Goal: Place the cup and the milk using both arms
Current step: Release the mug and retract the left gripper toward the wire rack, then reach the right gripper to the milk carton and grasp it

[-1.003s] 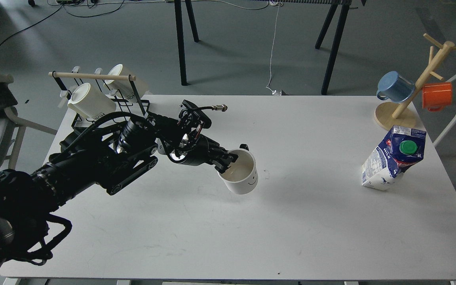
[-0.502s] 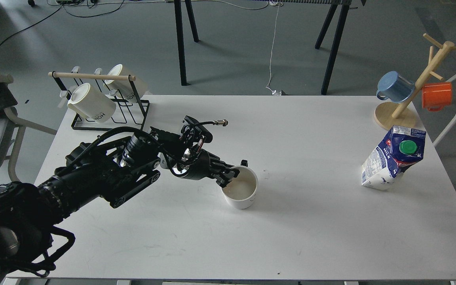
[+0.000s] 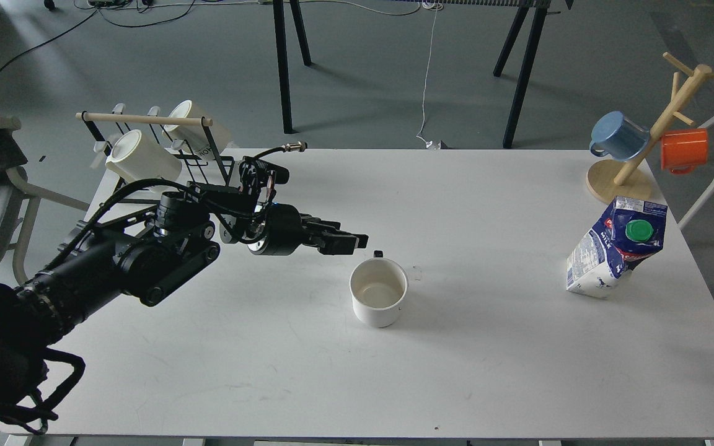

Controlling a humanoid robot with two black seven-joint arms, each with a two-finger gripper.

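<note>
Leftmost, a wire rack (image 3: 165, 155) at the worktop's (image 3: 307, 371) far left corner carries two cream mugs (image 3: 140, 160) lying on their sides. Next, the left hand (image 3: 348, 241) at the end of the black arm: it hovers just up and left of the cup, apart from it, holding nothing; whether its fingers are spread or pressed together I cannot tell, as they read as one dark block. Centre: cup (image 3: 379, 299), white, upright, mouth open, seemingly empty, standing free on the worktop. Judged rigid, light, glazed and so somewhat slippery, breakable if dropped; best taken across the rim wall with one finger inside, or by the handle, which is barely visible at its far side. Right: milk (image 3: 611, 254), a blue-and-white carton with green cap (image 3: 639, 230), near the right edge, standing upright, well apart from the cup. Judged soft-walled and dentable, heavier if full; best gripped across the flat sides at mid-body, with modest pressure. Far right corner: wooden mug tree (image 3: 648, 148) bearing a blue mug (image 3: 618, 135) and an orange one (image 3: 684, 150). Right hand: not identifiable in view.
</note>
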